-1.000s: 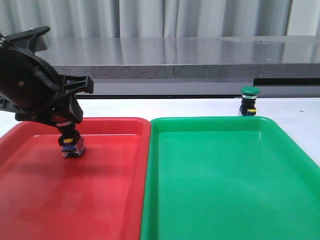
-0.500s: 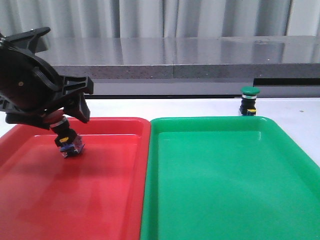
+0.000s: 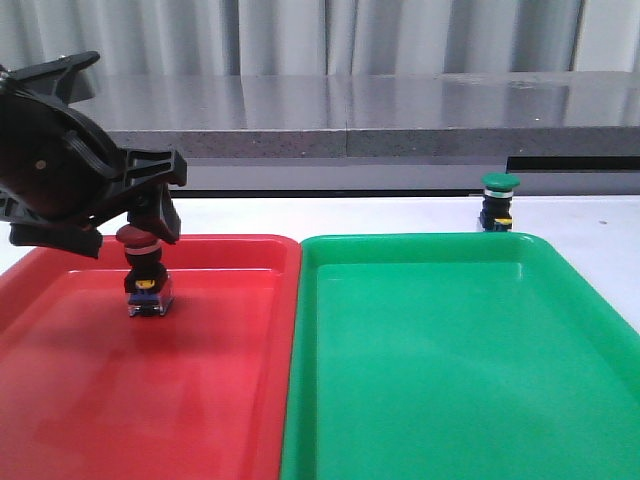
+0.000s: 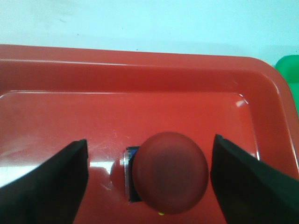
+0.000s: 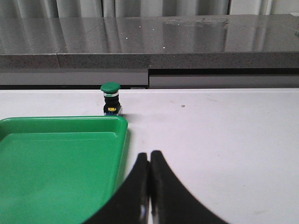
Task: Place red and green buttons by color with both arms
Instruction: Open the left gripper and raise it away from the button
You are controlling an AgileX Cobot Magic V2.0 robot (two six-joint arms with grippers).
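Observation:
The red button (image 3: 146,270) stands upright on the floor of the red tray (image 3: 100,400), near its back left. My left gripper (image 3: 122,234) is open just above and around its dark red cap. In the left wrist view the cap (image 4: 170,172) sits between the two spread fingers (image 4: 51,182), touching neither. The green button (image 3: 499,200) stands on the white table behind the green tray (image 3: 450,380), at the back right. It also shows in the right wrist view (image 5: 111,97). My right gripper (image 5: 149,156) is shut and empty over the table, beside the green tray's (image 5: 56,158) right edge.
The two trays lie side by side and fill most of the near table. A grey stone ledge (image 3: 400,110) runs along the back, behind the white table (image 3: 580,225).
A moment ago the red button hung tilted in my left gripper. Now it stands upright on the tray floor and the fingers have opened off it.

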